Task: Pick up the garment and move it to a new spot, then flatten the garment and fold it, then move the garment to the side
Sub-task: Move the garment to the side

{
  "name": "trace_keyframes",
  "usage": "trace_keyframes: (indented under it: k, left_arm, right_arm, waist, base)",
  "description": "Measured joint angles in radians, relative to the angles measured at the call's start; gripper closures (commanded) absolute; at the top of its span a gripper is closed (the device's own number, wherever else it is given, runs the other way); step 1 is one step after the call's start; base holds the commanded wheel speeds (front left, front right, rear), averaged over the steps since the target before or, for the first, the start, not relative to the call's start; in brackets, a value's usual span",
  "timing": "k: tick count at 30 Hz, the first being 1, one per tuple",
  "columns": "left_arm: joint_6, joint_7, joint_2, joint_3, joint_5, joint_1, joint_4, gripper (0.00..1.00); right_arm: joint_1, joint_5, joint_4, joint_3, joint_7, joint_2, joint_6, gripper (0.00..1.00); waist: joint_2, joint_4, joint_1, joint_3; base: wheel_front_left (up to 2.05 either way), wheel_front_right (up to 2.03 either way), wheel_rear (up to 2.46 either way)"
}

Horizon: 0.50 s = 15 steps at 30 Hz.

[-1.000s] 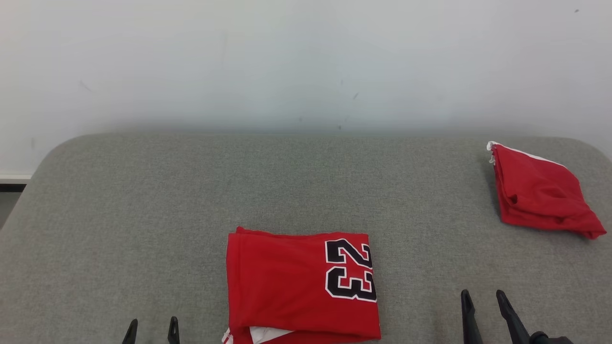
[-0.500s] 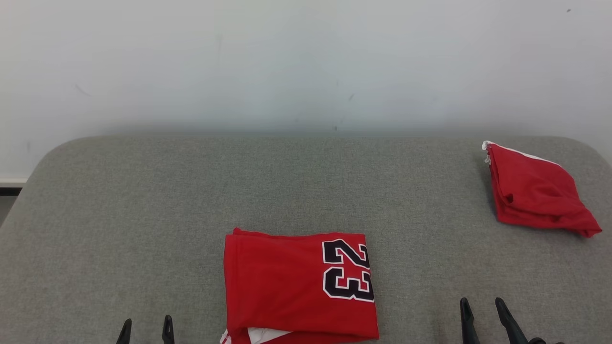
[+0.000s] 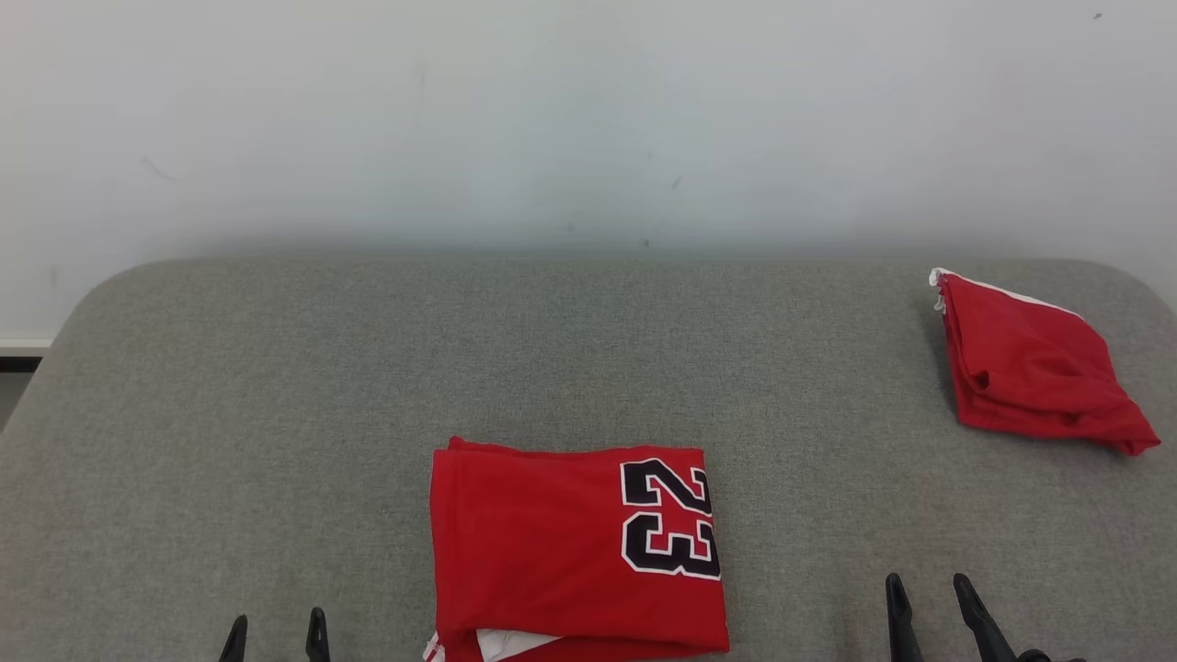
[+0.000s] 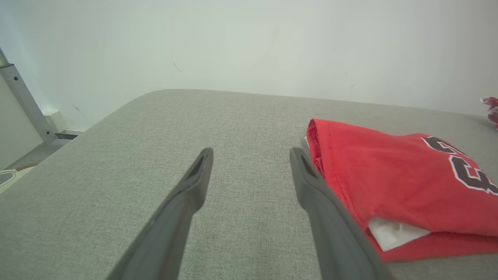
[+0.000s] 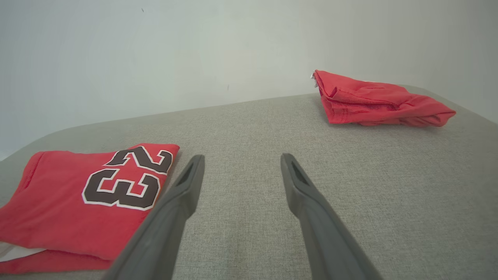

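A red garment (image 3: pixel 552 552) with a black "23" lies folded flat on the grey table (image 3: pixel 276 386), near its front edge at the middle. White lining shows at its near corner. My left gripper (image 3: pixel 276 627) stands open to the left of it, nothing between its fingers. In the left wrist view the garment (image 4: pixel 389 179) lies just right of the open left gripper (image 4: pixel 252 152). My right gripper (image 3: pixel 927 588) is open and empty to the right of the garment, apart from it. The right wrist view has the garment (image 5: pixel 70 206) left of the right gripper (image 5: pixel 242 157).
A second red garment (image 3: pixel 1034 372), loosely bunched with a white edge, lies at the table's back right corner, also seen as a red garment (image 5: pixel 373 101) in the right wrist view. A pale wall (image 3: pixel 588 119) rises behind the table. A metal frame (image 4: pixel 23 101) stands past the left edge.
Both grippers have stayed in place, still open. The head view itself has shifted a little. Neither garment has moved on the table.
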Motion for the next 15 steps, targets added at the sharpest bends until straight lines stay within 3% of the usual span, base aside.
trace_keyframes:
  k: [15]
  left_arm:
    - [-0.003, 0.000, 0.000, 0.002, 0.001, -0.001, 0.007, 0.00]
  right_arm:
    - [-0.001, -0.001, 0.007, -0.002, 0.000, 0.000, 0.000, 0.00]
  waist:
    - [0.0000, 0.006, 0.0001, 0.006]
  base:
    - [0.00, 0.00, 0.00]
